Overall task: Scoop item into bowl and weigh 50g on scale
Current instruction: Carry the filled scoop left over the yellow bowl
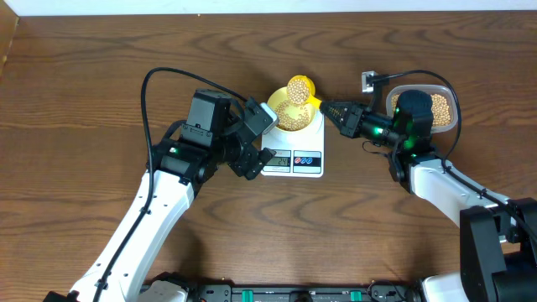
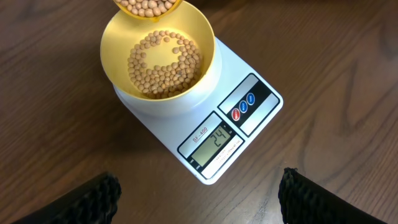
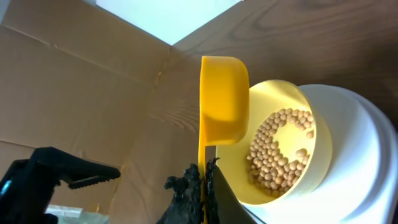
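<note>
The right gripper (image 3: 204, 177) pinches the scoop (image 3: 224, 93) by its handle, holding beans (image 2: 149, 5) over the bowl (image 2: 208, 59) at the rim toward the table's far edge — the left gripper (image 1: 256, 141) waits spread beside the scale (image 2: 239, 71).

table (image 1: 84, 101): matt wood | scale (image 2: 233, 71): glossy plastic | scoop (image 3: 224, 87): smooth plastic
</note>
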`<state>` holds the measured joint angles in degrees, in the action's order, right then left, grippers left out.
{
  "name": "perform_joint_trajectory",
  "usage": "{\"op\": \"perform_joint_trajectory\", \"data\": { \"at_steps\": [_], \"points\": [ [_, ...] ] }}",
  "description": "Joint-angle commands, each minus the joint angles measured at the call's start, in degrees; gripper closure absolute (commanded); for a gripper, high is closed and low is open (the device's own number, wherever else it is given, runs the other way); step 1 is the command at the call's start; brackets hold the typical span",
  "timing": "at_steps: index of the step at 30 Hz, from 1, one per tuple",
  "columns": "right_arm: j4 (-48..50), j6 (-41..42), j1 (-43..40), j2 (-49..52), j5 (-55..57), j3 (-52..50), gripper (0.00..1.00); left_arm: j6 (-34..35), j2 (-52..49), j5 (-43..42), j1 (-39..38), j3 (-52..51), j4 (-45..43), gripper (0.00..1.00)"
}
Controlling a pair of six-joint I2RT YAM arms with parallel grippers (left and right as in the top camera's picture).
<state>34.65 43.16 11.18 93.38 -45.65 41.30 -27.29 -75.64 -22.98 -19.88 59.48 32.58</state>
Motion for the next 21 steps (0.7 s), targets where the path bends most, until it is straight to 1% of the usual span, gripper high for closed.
{"op": "perform_joint_trajectory", "data": {
  "at_steps": [1, 6, 13, 21],
  "points": [
    [0.26, -4.44, 0.31, 0.76, 0.57, 0.55, 0.99, -0.76, 0.42, 0.07, 0.26, -0.39, -0.04, 0.16],
    [0.28, -7.19, 0.55, 0.76, 0.74, 0.55, 0.99, -0.76, 0.42, 0.07, 0.26, -0.39, -0.02, 0.16],
    [0.04, -8.33, 0.57, 0.76, 0.74, 0.52, 0.99, -0.76, 0.42, 0.07, 0.26, -0.39, -0.02, 0.16],
    [-1.31, -11.96, 0.61, 0.76, 0.72, 0.52, 0.99, -0.74, 0.42, 0.07, 0.26, -0.39, -0.02, 0.16]
  ]
}}
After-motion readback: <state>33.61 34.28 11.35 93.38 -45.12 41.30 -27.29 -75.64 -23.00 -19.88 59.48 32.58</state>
